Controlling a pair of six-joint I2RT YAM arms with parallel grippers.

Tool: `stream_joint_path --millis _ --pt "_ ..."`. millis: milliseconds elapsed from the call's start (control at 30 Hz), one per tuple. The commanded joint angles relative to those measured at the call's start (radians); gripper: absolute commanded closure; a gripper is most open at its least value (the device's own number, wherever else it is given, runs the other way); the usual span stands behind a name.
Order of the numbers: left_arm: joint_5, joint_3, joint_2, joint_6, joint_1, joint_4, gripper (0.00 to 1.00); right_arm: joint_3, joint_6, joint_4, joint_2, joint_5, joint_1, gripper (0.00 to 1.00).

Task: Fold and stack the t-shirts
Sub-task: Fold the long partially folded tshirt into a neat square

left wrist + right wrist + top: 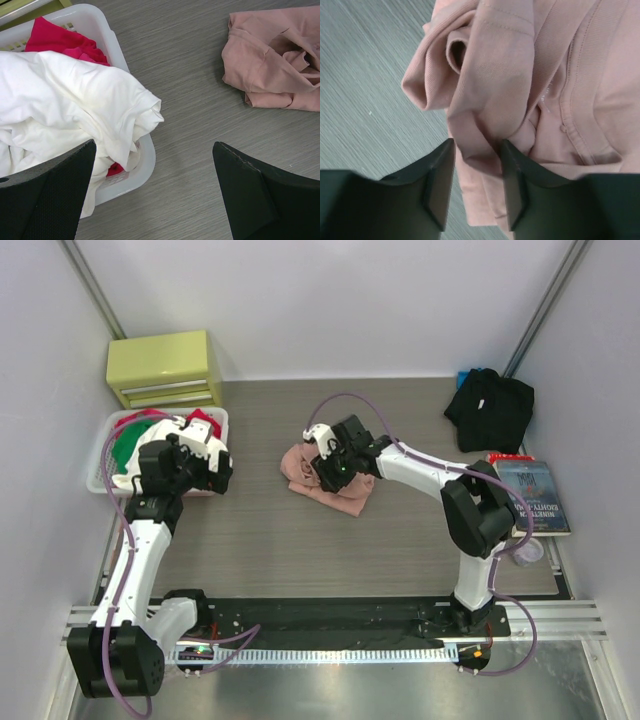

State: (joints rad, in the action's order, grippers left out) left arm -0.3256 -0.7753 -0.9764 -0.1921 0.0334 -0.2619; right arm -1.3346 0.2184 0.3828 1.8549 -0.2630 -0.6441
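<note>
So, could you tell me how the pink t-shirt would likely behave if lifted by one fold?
Probably floppy: the pink t-shirt lies crumpled in soft folds, so it should drape and unfurl. Likely light: thin knit. The fold inside the right gripper could slip free.

- I see a plain salmon pink t-shirt (345,502) and a black t-shirt (490,408).
- My table (300,550) shows grey wood grain.
- The basket (116,47) is white, holding white cloth (75,100), red cloth (55,37) and green cloth (128,445).
- The drawer box (165,368) is yellow-green.

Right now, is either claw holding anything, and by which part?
The left claw is open and empty. The right claw straddles a bunched fold of the pink t-shirt; whether it is pinching cannot be told.
</note>
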Motion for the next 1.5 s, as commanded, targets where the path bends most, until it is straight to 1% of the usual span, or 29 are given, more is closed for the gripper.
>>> stream_joint_path --millis 0,33,67,100,233,400,533,567,600,633,700,733,833,867,1000,1067,1133,1167,1200,1233,1267,1300,1467 --pt "-0.010 0.010 0.027 -0.010 0.006 0.015 0.00 -0.043 0.006 -0.045 0.012 0.004 0.000 0.65" --pt "-0.010 0.010 0.027 -0.009 0.007 0.015 0.00 -0.031 -0.005 -0.056 -0.003 0.004 0.000 0.72" --pt "-0.009 0.010 0.027 -0.010 0.007 0.015 0.00 -0.022 -0.007 -0.067 -0.014 0.002 0.000 0.92" --pt "-0.010 0.010 0.028 -0.010 0.007 0.015 0.00 0.000 -0.007 -0.071 -0.026 0.002 0.000 0.99" --pt "-0.013 0.010 0.027 -0.012 0.007 0.015 0.00 0.066 -0.001 -0.071 -0.109 0.030 0.000 0.99" --pt "-0.015 0.005 0.022 -0.012 0.005 0.015 0.00 0.132 -0.010 -0.003 -0.252 0.010 0.000 0.99" --pt "-0.021 -0.008 0.012 -0.010 0.006 0.016 0.00 0.167 -0.011 0.037 -0.292 -0.012 0.001 0.99" --pt "-0.021 -0.012 0.008 -0.009 0.005 0.015 0.00 0.167 -0.011 0.060 -0.289 -0.015 0.000 0.97" --pt "-0.021 -0.015 0.008 -0.006 0.006 0.013 0.00 0.161 -0.001 0.079 -0.281 -0.039 0.000 0.86" --pt "-0.021 -0.021 0.008 -0.006 0.007 0.010 0.00 0.152 0.002 0.097 -0.266 -0.045 0.000 0.66" --pt "-0.020 -0.024 0.008 -0.007 0.007 0.004 0.00 0.166 0.002 0.111 -0.269 -0.048 0.001 0.55" --pt "-0.018 -0.024 0.013 -0.007 0.007 0.001 0.00 0.173 0.004 0.108 -0.282 -0.044 0.001 0.46" --pt "-0.020 -0.016 0.015 -0.007 0.006 0.003 0.00 0.176 0.009 0.107 -0.309 -0.035 0.012 0.39" --pt "-0.023 -0.015 0.013 -0.009 0.007 0.001 0.00 0.173 0.012 0.105 -0.312 -0.033 0.018 0.38" --pt "-0.026 -0.016 0.005 -0.009 0.007 0.001 0.00 0.158 0.018 0.087 -0.315 0.004 0.040 0.38" --pt "-0.027 -0.016 0.008 -0.007 0.005 0.003 0.00 0.150 0.016 0.052 -0.309 0.017 0.055 0.39" --pt "-0.027 -0.015 0.008 -0.009 0.007 0.001 0.00 0.120 0.018 0.022 -0.295 0.019 0.092 0.39" --pt "-0.029 -0.013 0.007 -0.007 0.005 0.001 0.00 0.108 0.015 0.010 -0.263 0.015 0.109 0.41" --pt "-0.029 -0.012 0.005 -0.009 0.005 0.003 0.00 0.086 0.012 -0.002 -0.240 0.010 0.122 0.52" --pt "-0.032 -0.012 0.004 -0.007 0.005 0.003 0.00 0.071 0.009 -0.013 -0.211 0.013 0.144 0.83" --pt "-0.033 -0.012 -0.002 -0.009 0.006 0.003 0.00 0.055 0.001 -0.018 -0.186 0.004 0.153 0.94" --pt "-0.032 -0.013 -0.001 -0.010 0.007 0.001 0.00 0.036 -0.005 -0.027 -0.143 0.002 0.162 0.99" --pt "-0.027 -0.012 0.002 -0.013 0.005 0.001 0.00 -0.012 -0.030 -0.079 -0.034 -0.016 0.162 0.99"
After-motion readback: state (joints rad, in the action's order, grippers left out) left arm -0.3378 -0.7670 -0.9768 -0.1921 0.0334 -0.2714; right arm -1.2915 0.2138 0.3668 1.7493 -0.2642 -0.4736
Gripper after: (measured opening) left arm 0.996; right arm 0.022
